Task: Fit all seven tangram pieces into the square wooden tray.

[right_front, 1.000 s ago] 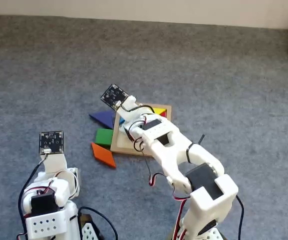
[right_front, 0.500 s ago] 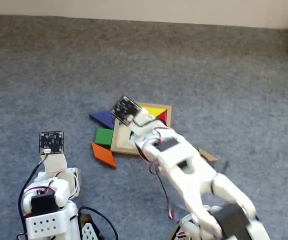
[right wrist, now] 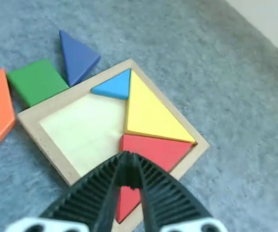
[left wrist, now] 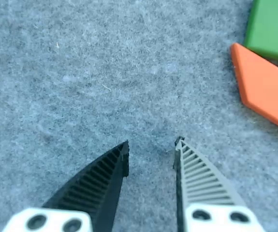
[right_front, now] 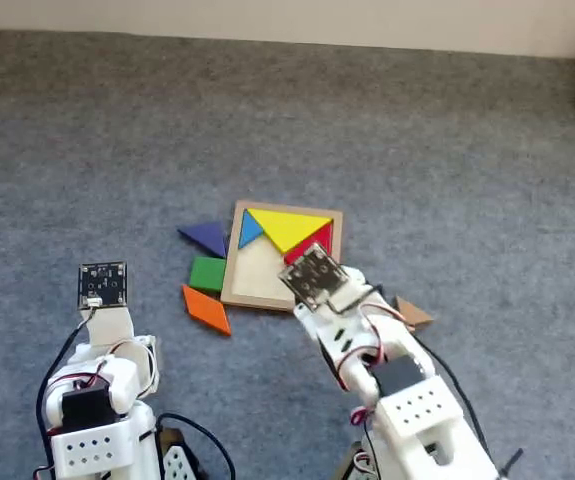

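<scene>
The square wooden tray (right_front: 235, 293) lies mid-carpet and holds a yellow triangle (right_front: 289, 228), a light blue triangle (right_front: 250, 230) and a red triangle (right_front: 314, 243); its near left part is bare wood (right wrist: 88, 133). Left of the tray lie a dark blue triangle (right_front: 205, 236), a green square (right_front: 207, 272) and an orange parallelogram (right_front: 206, 308). A brown triangle (right_front: 411, 313) rests on the carpet to the tray's right. My right gripper (right wrist: 128, 162) is shut and empty, above the tray's near right corner over the red triangle (right wrist: 153, 152). My left gripper (left wrist: 151, 144) stands open over bare carpet, short of the orange parallelogram (left wrist: 264, 94).
Grey carpet stretches on all sides of the tray, with wide free room beyond and to the right. A pale wall strip (right_front: 287, 20) bounds the far edge. The right arm's body (right_front: 407, 400) stands close to the brown triangle.
The right arm has drawn back from the tray's far left corner toward its base, uncovering the light blue triangle in the tray and the brown triangle. The left arm has stayed still.
</scene>
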